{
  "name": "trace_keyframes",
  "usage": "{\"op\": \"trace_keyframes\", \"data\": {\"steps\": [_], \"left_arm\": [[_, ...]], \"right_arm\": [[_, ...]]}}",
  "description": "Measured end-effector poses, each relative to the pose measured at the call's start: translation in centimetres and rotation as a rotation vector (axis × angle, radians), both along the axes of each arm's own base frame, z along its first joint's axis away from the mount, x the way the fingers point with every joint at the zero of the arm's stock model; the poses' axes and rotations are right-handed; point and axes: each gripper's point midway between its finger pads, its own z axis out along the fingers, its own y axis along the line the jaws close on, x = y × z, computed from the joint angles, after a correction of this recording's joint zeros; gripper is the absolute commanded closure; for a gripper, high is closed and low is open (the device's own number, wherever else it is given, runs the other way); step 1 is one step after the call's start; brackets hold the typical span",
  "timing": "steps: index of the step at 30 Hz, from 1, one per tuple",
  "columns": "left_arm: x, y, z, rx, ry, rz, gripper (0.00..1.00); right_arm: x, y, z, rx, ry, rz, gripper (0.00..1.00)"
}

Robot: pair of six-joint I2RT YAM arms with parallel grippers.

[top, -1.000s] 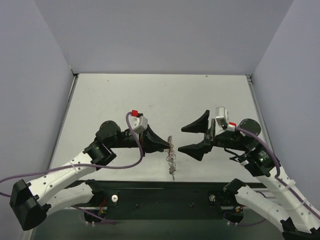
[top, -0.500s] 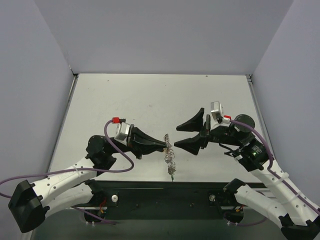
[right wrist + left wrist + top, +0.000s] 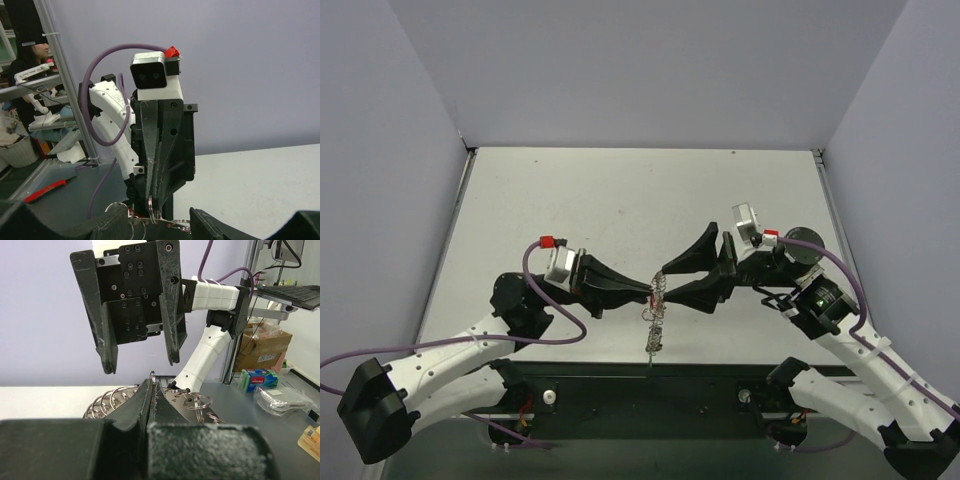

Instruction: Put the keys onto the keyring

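Note:
My left gripper (image 3: 648,290) is shut on the keyring (image 3: 657,303) and holds it above the table. A bunch of small silver rings and tags hangs down from it. In the left wrist view my fingertips (image 3: 151,385) pinch the thin wire ring (image 3: 152,374), with small rings (image 3: 199,402) fanned out on both sides. My right gripper (image 3: 668,284) is open, one finger on each side of the ring's top, and it also shows in the left wrist view (image 3: 140,357). In the right wrist view the left gripper (image 3: 159,200) hangs over the ring (image 3: 152,209). No loose coloured-head keys show.
The grey table (image 3: 620,200) is walled by pale panels on three sides. The black base rail (image 3: 650,390) runs along the near edge, just below the dangling bunch. Purple cables loop off both wrists.
My right gripper has moved left and now straddles the ring. The left gripper has turned and shifted slightly, still holding the ring, and the bunch now hangs a little further left and higher.

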Motion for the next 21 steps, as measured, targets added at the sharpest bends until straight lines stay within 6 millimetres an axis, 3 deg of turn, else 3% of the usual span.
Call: {"op": "trace_keyframes", "data": {"steps": [12,21], "left_arm": [[0.1,-0.2,-0.3,0.008,0.013,-0.003,1.0],[0.1,-0.2,-0.3,0.007,0.013,-0.003,1.0]], "right_arm": [[-0.4,1.4,-0.1,0.007,0.045,0.072,0.77],[-0.5,1.4,-0.2,0.004,0.054,0.081,0.78]]}}
